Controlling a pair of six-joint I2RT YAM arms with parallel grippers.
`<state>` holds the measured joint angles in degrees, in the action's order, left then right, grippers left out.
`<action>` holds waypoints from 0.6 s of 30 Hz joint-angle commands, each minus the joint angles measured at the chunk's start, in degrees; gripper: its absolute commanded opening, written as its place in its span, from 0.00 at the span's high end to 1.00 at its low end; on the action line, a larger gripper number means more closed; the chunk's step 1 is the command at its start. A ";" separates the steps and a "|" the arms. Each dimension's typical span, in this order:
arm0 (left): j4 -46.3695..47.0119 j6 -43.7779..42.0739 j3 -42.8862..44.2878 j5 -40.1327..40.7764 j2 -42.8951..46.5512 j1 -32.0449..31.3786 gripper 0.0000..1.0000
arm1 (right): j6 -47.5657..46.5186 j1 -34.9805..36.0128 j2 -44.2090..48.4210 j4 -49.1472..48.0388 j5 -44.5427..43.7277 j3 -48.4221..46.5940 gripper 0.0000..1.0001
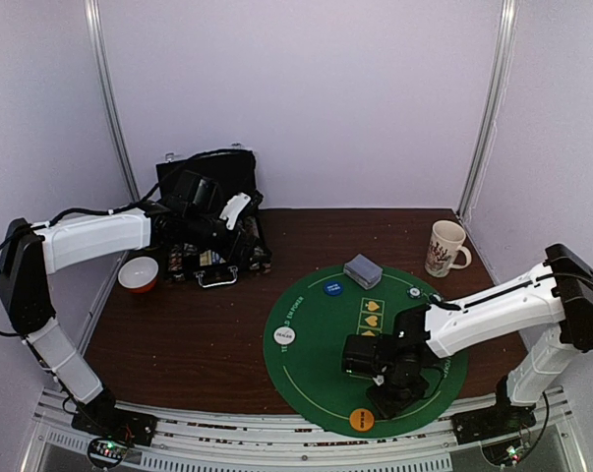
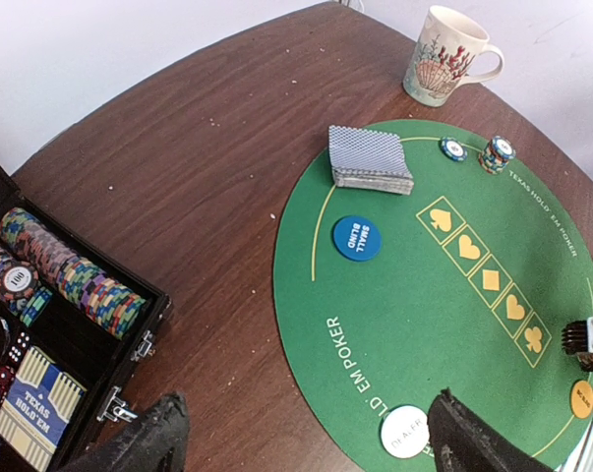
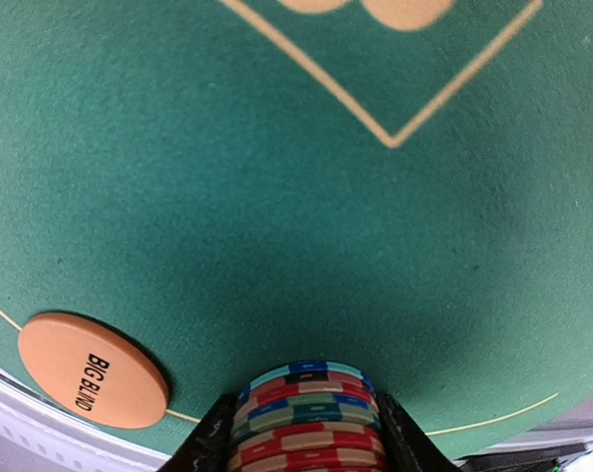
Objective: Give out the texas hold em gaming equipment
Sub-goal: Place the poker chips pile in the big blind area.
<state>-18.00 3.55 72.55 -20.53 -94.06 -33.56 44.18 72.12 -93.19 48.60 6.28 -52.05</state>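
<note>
while the right gripper point(image 3: 306, 438) clamped a multicoloured round poker-chip stack point(image 3: 306, 403), the flat orange disc point(image 3: 92, 369) lay just beside it — leftward.

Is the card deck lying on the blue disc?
No, the deck lies apart from the blue disc, on the mat.

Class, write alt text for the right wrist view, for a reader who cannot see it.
The right gripper is shut on a stack of round multicoloured poker chips, with a green felt poker mat behind. An orange disc printed BIG BLIND lies on the mat left of the stack.
</note>
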 commanded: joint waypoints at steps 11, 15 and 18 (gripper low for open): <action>1.52 0.23 1.36 -0.55 1.87 0.42 0.13 | -2.81 -0.29 -0.63 8.84 -4.56 -8.99 0.01; 1.52 0.14 1.38 -0.80 1.78 0.45 0.13 | -4.38 -3.18 1.48 14.06 -7.35 -17.20 0.00; 1.50 0.09 1.36 -0.80 1.86 0.43 0.13 | -6.10 -8.70 3.29 18.48 -11.25 -20.68 0.00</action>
<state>-18.02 3.55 72.55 -20.64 -94.06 -33.56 40.38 69.36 -93.27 58.43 1.78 -68.66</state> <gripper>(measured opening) 0.873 0.999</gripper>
